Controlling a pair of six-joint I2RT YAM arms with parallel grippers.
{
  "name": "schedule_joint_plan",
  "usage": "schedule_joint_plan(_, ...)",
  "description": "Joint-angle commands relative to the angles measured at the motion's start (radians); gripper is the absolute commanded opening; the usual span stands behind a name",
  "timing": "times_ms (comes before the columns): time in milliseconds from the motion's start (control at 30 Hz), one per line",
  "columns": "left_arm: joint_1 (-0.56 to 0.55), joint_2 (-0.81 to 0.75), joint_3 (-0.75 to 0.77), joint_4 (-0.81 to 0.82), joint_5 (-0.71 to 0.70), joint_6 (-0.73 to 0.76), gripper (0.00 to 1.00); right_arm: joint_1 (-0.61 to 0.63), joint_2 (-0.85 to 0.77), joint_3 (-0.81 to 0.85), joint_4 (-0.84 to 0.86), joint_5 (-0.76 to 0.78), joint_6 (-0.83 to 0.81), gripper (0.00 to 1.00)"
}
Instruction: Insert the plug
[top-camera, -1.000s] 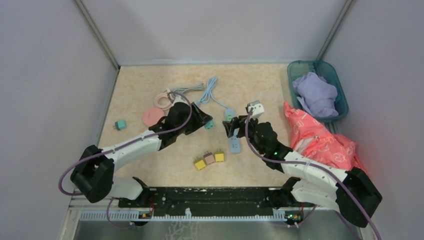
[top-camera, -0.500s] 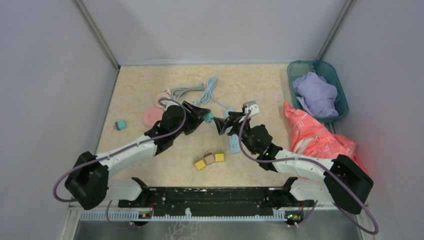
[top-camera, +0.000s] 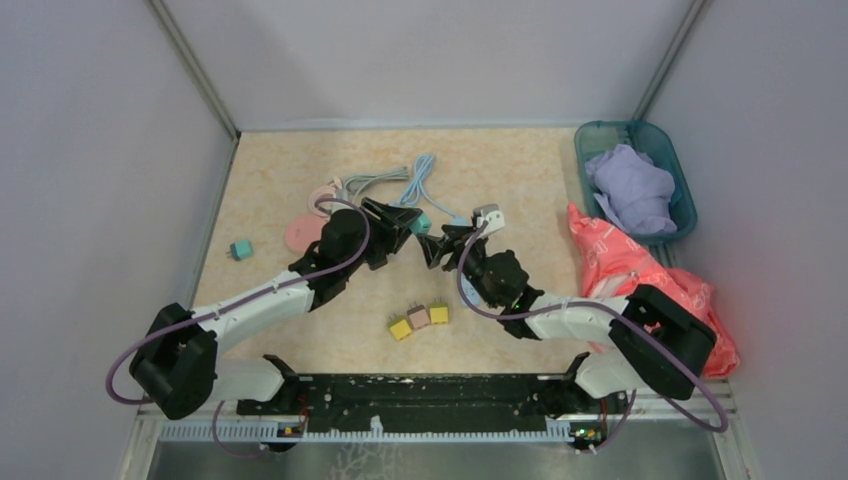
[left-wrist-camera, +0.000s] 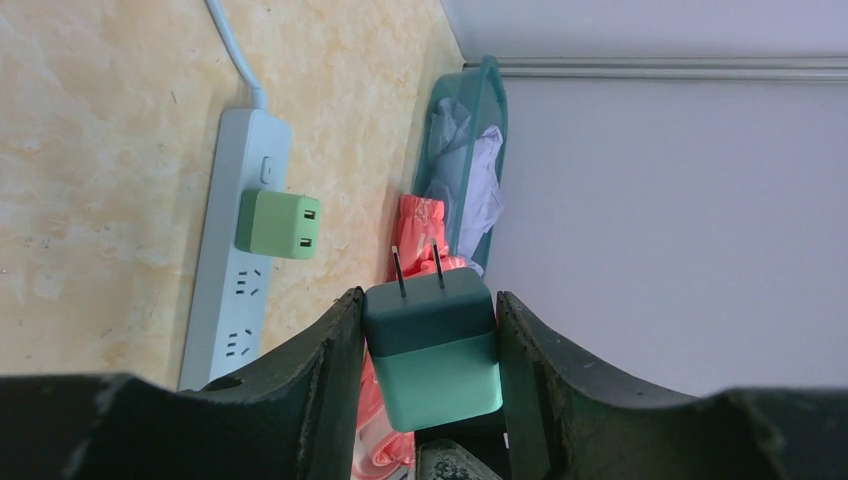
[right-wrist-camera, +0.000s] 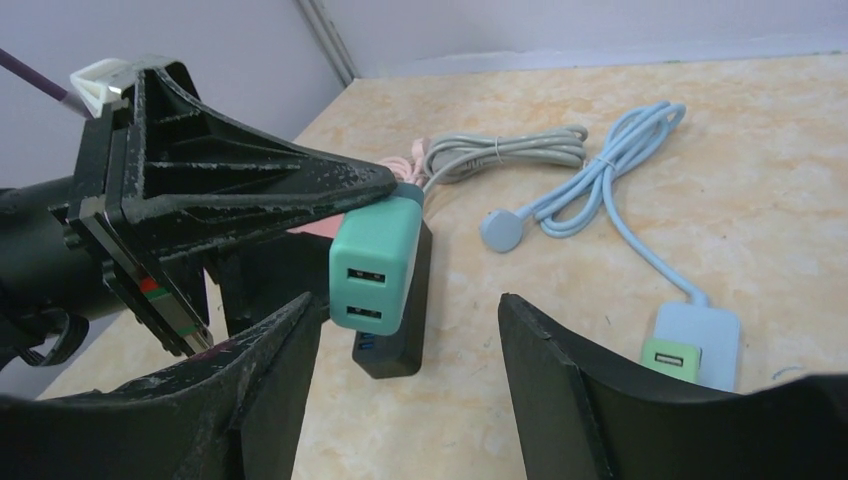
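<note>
Table (top-camera: 520, 170): we note a coral cloth (top-camera: 615, 265) at its right edge, beside a teal basket (top-camera: 588, 135).

Left gripper (left-wrist-camera: 428, 298), mid-table and raised: clamped on the teal plug (left-wrist-camera: 432, 360), one finger on each flank, prongs pointing away from the right gripper.

Right gripper (right-wrist-camera: 410, 300): faces the plug's USB end. Its jaws are spread and we see nothing between them.

Pale blue power strip (left-wrist-camera: 225, 330): flat on the table beyond the plug, and not touching it.

Green adapter (left-wrist-camera: 278, 225): seated in the strip's upper socket; the two sockets below it are free.

Three small plugs (top-camera: 419, 320): in a row nearer the arm bases.
</note>
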Motion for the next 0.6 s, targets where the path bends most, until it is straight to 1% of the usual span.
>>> schedule_joint_plan(0, 0.005, -0.007, -0.013, 0.054, 0.005, -0.043, 0.21, 0.016, 0.025, 0.072, 0.116, 0.001, 0.009, 0.65)
schedule_joint_plan(100, 0.005, -0.004, -0.014, 0.059, 0.007, -0.045, 0.21, 0.02, 0.035, 0.086, 0.115, -0.002, 0.005, 0.65)
schedule_joint_plan(300, -0.001, 0.004, -0.017, 0.08, 0.02, -0.056, 0.2, 0.021, 0.069, 0.119, 0.085, 0.06, 0.015, 0.63)
schedule_joint_plan(400, -0.006, 0.005, -0.019, 0.088, 0.021, -0.061, 0.2, 0.021, 0.083, 0.127, 0.082, 0.056, 0.019, 0.59)
schedule_joint_plan(467, -0.008, 0.006, -0.019, 0.093, 0.02, -0.062, 0.2, 0.022, 0.089, 0.131, 0.081, 0.053, 0.022, 0.52)
schedule_joint_plan(567, -0.012, 0.006, -0.02, 0.097, 0.017, -0.064, 0.2, 0.023, 0.094, 0.13, 0.084, 0.056, 0.024, 0.49)
